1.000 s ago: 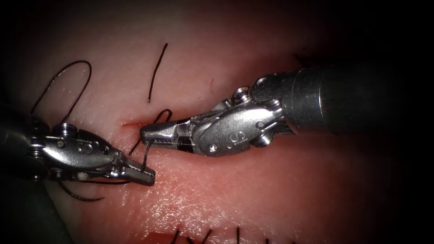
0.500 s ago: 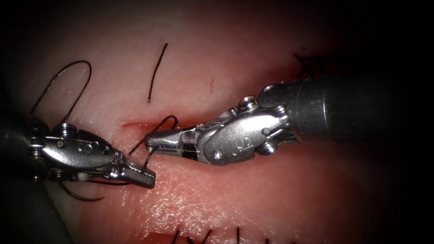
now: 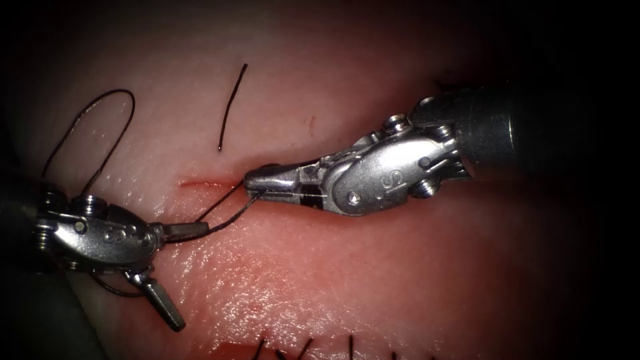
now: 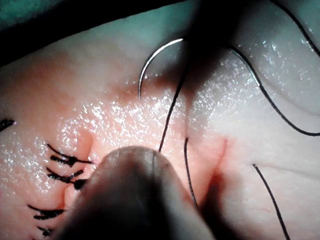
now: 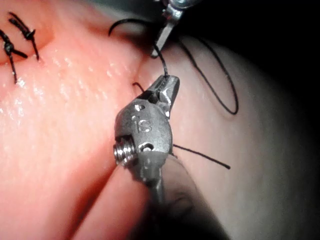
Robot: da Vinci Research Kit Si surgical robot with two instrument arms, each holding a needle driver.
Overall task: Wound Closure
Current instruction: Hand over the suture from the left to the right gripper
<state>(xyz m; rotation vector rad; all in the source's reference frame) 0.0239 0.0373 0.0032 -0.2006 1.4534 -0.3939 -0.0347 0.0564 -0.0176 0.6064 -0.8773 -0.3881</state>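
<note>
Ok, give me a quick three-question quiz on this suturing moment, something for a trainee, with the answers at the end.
1. True or false: the left hand is shut on the needle.
2. What does the right hand hold? A: the needle. B: the thread. C: the tissue.
3. Fill in: in the endoscope view, a loose cut end of thread lies ___ the cut.

Key:
1. False. Its jaws are open and hold nothing. The needle's visible arc lies on the tissue.
2. B. Its shut jaws grip the thread at the cut.
3. Above.
</note>
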